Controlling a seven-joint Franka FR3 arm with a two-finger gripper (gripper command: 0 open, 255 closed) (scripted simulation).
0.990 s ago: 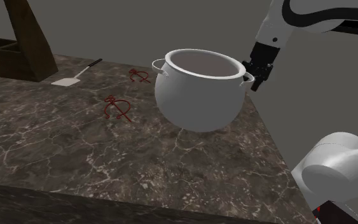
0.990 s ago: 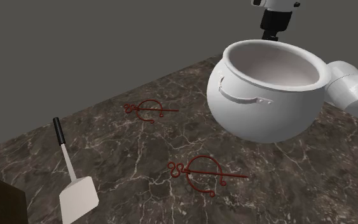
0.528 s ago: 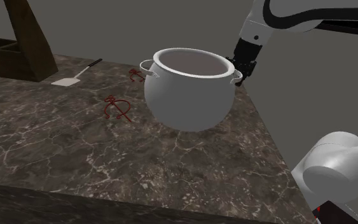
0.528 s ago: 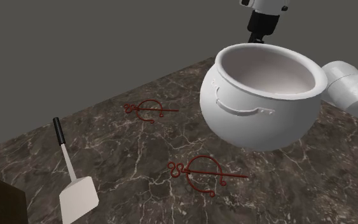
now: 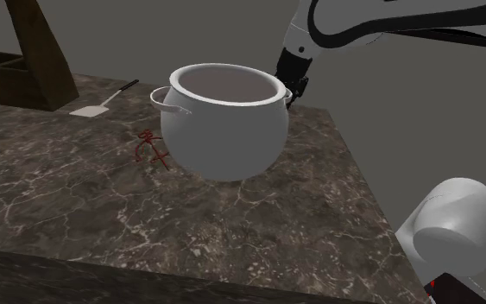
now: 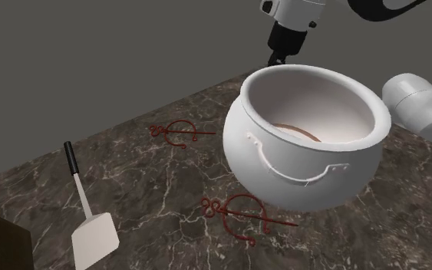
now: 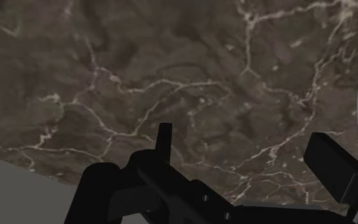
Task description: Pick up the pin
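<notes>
Dark marble counter (image 6: 145, 178) holds the nearer red pin (image 6: 182, 132) flat, down and toward the second exterior view's left of the raised, empty, wide-spread end effector (image 6: 277, 58) (its shaft aims roughly at the white pot (image 6: 337, 192) beside it).

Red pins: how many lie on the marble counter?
2. One pin lies uncovered beside the white pot; the second pin lies at the pot's near side in the second exterior view, partly covered. The pot may hide more.
</notes>
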